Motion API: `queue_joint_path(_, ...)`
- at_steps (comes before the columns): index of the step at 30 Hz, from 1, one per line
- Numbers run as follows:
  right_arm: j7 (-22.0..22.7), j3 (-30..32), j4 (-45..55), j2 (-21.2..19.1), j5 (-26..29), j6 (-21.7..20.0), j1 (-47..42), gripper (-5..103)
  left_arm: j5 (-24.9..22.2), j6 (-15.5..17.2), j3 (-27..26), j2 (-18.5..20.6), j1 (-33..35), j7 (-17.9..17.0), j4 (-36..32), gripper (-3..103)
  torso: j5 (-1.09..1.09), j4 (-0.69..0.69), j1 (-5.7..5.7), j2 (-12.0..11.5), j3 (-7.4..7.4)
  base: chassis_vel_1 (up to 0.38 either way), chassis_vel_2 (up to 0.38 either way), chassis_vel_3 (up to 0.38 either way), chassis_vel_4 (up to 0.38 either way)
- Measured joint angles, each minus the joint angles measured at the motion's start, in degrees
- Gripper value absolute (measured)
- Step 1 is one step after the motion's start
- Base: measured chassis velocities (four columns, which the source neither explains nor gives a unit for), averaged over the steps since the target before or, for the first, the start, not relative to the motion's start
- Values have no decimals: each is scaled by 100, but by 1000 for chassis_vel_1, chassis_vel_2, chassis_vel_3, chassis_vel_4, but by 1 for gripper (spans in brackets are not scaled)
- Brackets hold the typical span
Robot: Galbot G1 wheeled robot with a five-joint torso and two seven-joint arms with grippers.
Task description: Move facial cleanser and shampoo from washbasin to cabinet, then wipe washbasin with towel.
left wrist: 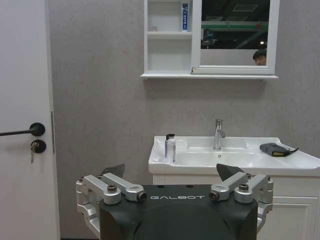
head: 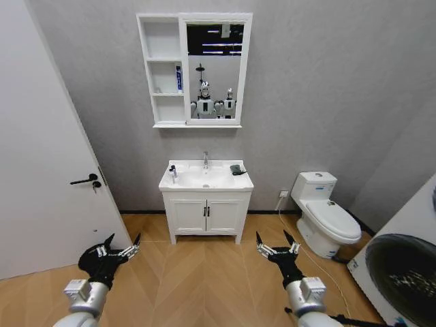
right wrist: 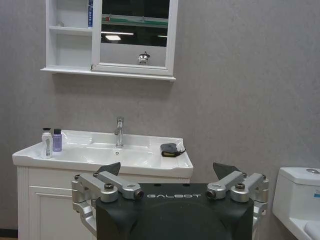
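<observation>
Your left gripper (head: 118,247) is held high, above the basin's height, with its fingers spread wide and nothing between them. Your right gripper (head: 277,245) mirrors it on the other side, just as wide and just as empty. Both point forward at the washbasin (head: 206,178), which stands well apart from them against the grey wall, roughly midway between the two arms.

On the basin's left rim stand two small upright bottles (right wrist: 50,141), touching or nearly so: a white pump bottle and a lilac one beside it. You cannot tell from here which is cleanser and which shampoo. They sit on your left arm's side, so that arm looks the nearer one. The dark towel (head: 237,169) lies folded on the basin's right rim, on the right arm's side.

Above the tap, the cabinet (head: 163,68) hangs with its open shelves on the left; a blue tube (head: 178,78) already stands in the middle niche.
</observation>
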Motion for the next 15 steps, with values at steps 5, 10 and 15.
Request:
queue_joint_path(5, -7, -9, 7, 12, -80, -26, -31, 100, 23, -43, -12, -36, 41, 11, -11, 100, 0, 0, 0, 0, 0, 0, 0, 0, 0)
queue_joint_path(10, -10, 1, 13, 17, -141, -26, -39, 100, 108, -78, 9, -94, 81, 23, -20, 100, 0, 0, 0, 0, 0, 0, 0, 0, 0)
queue_joint_path(15, -15, -11, 16, 40, -165, -21, -59, 100, 160, -87, 33, -138, 101, 23, -77, 100, 0, 0, 0, 0, 0, 0, 0, 0, 0)
